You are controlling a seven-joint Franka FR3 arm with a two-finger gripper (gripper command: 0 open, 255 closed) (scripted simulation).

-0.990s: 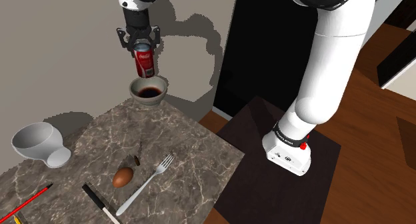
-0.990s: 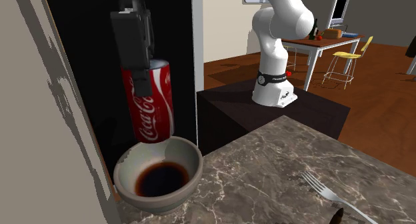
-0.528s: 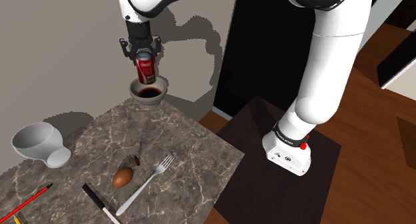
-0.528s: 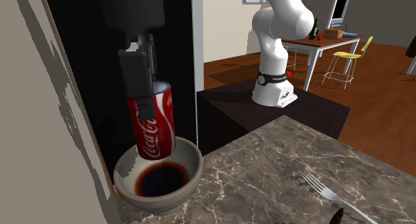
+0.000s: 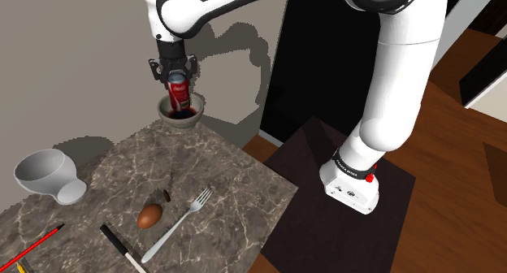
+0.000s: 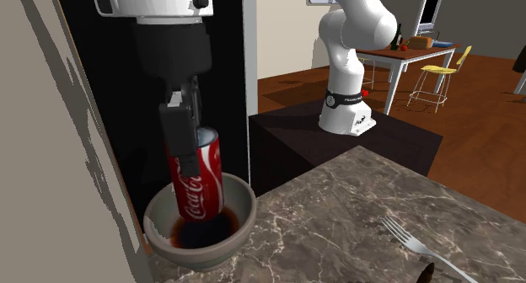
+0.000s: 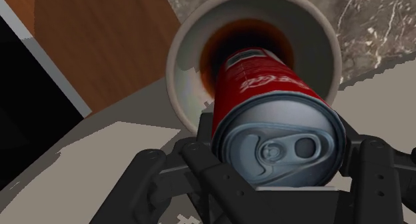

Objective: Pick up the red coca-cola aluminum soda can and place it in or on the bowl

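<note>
**Red Coca-Cola aluminium soda can (image 7: 263, 73) in grey round bowl (image 7: 179, 69)**

The black two-finger pincer (image 7: 280, 149) is clamped on the can's top end. The can's base hangs below the bowl's rim, at the marbled stone worktop's (image 7: 373, 16) corner.

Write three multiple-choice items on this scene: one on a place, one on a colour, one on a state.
1. Where is the lower end of the red can relative to the grey bowl?
A) well above its rim
B) down within its rim
C) outside it, beside its wall

2. What colour is the can's top end in the wrist view?
A) grey
B) gold
C) green

3. What is the end effector doing?
A) open, apart from the can
B) shut on the can
C) shut on nothing

Answers:
1 B: the can's base dips below the rim, over the dark inside.
2 A: the lid and its tab show grey.
3 B: it clasps the can from both sides.
</note>
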